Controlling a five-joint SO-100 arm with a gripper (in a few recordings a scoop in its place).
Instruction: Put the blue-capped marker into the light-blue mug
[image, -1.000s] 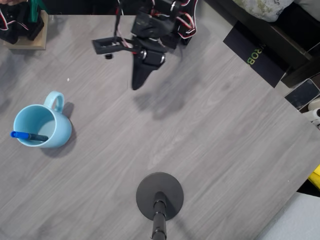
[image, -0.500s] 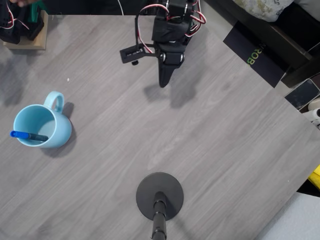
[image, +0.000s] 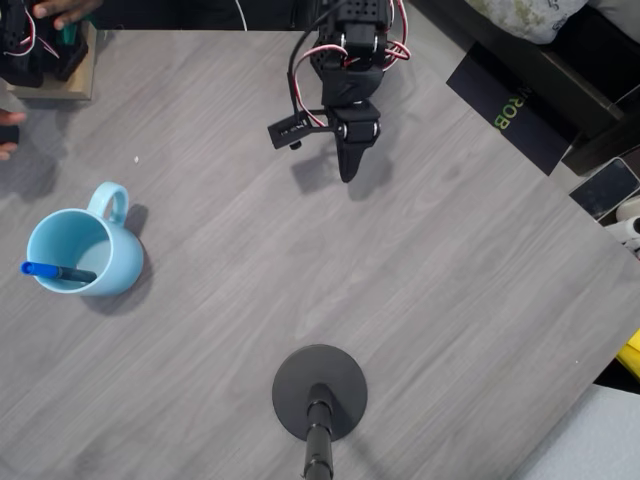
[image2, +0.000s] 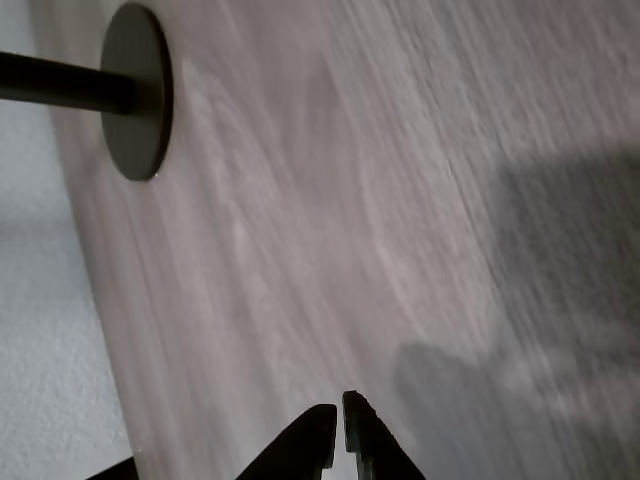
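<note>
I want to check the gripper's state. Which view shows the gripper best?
The wrist view shows the gripper best: its two fingertips are close up, nearly touching, holding nothing. In the overhead view the gripper is a dark pointed shape above the table.

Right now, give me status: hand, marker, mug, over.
Hand shut, empty, above bare table near the arm base. Blue-capped marker rests inside light-blue mug. Black stand base well apart from both.

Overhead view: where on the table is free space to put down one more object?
The widest bare patch lies between the light-blue mug, the round black stand base and the table's right edge. It is crowded at the top, around the gripper.
</note>
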